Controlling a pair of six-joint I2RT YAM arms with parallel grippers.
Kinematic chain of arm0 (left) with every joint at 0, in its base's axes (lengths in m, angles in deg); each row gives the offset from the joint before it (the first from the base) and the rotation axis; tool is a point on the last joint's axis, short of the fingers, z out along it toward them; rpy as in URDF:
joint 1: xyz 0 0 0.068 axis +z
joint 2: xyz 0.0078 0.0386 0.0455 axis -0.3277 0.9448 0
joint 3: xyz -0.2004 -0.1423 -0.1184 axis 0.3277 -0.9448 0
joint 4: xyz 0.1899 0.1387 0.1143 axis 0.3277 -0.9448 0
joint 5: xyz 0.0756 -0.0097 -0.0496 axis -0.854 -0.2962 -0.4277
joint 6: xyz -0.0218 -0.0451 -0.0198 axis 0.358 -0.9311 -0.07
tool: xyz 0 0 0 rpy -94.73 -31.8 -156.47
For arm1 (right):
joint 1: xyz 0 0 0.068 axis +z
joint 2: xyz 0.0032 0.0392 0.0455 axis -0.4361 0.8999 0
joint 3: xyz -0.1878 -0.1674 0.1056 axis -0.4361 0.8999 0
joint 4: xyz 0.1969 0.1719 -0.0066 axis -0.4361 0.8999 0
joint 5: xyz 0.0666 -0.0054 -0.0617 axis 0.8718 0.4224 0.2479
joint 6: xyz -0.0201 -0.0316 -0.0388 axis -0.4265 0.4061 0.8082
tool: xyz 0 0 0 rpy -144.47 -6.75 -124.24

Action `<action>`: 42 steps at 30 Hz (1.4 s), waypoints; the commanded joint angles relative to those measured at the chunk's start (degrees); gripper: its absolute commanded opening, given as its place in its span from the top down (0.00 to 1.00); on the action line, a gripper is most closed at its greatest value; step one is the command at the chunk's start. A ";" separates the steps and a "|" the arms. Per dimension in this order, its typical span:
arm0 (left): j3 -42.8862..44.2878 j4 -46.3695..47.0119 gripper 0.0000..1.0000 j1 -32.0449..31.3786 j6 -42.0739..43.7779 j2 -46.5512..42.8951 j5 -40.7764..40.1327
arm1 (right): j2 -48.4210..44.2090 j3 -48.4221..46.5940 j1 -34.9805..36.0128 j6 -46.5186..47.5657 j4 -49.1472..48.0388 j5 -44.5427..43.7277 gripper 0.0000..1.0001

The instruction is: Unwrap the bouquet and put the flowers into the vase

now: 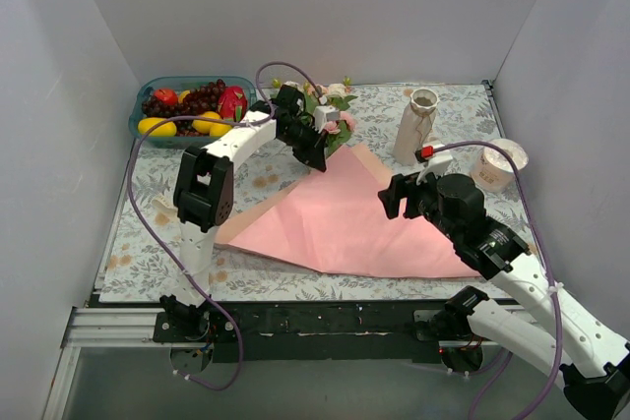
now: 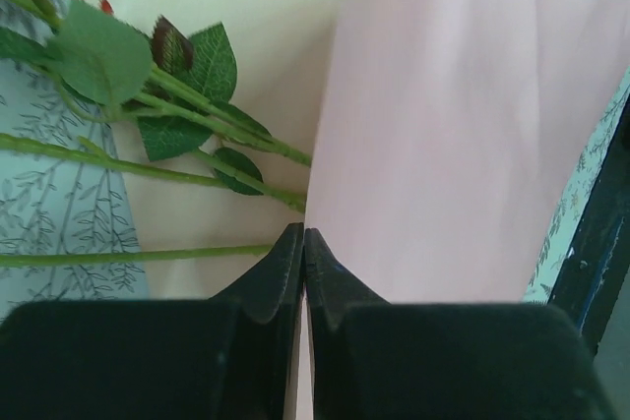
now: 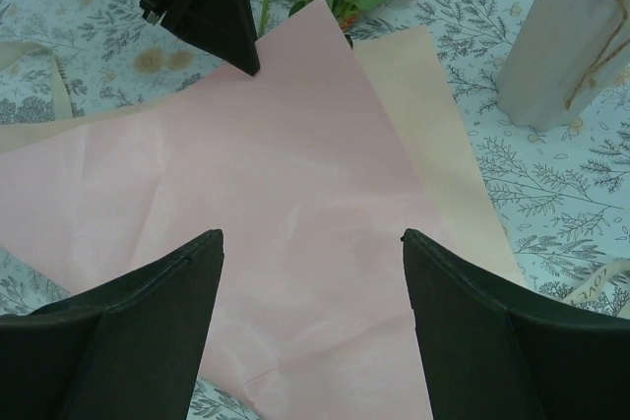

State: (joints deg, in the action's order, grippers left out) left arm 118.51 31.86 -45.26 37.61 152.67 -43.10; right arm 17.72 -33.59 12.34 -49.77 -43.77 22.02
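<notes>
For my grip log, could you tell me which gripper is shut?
The left gripper, jaws pressed together at the far corner of the pink paper; the right gripper hangs open above it.

The middle of the bench (image 1: 148, 243) was covered by the flat pink paper sheet (image 1: 335, 223), above which open room for passage was offered. The sheet's far corner was occupied by the left tool (image 2: 303, 238), its jaws closed, with the flowers (image 1: 335, 107) lying just beyond. The right tool (image 3: 313, 238), jaws spread wide, was held over the sheet's right part. Beyond it the way was narrowed by the vase (image 1: 416, 125) and a white tape roll (image 1: 499, 166). The far left corner was blocked by a fruit tray (image 1: 148, 88). The bench was enclosed by walls (image 1: 295, 7) on three sides.
</notes>
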 commanded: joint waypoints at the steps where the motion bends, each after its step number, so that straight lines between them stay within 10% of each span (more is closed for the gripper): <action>1: 6.40 -3.39 1.00 -0.67 1.20 -5.94 -0.18 | -0.78 -4.58 -0.31 0.36 -0.36 -0.69 0.19; 29: -6.85 -24.84 0.92 -28.97 4.28 -39.97 -1.42 | -1.75 -18.99 -0.31 3.52 8.07 -4.90 0.18; 42: -9.33 -33.02 0.30 -40.31 15.69 -47.08 2.81 | 2.91 -22.25 -0.31 2.64 13.61 -5.61 0.19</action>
State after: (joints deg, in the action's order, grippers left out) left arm 107.58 1.88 -82.72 48.63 110.40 -41.83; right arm 20.81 -52.46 12.10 -46.89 -31.22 17.11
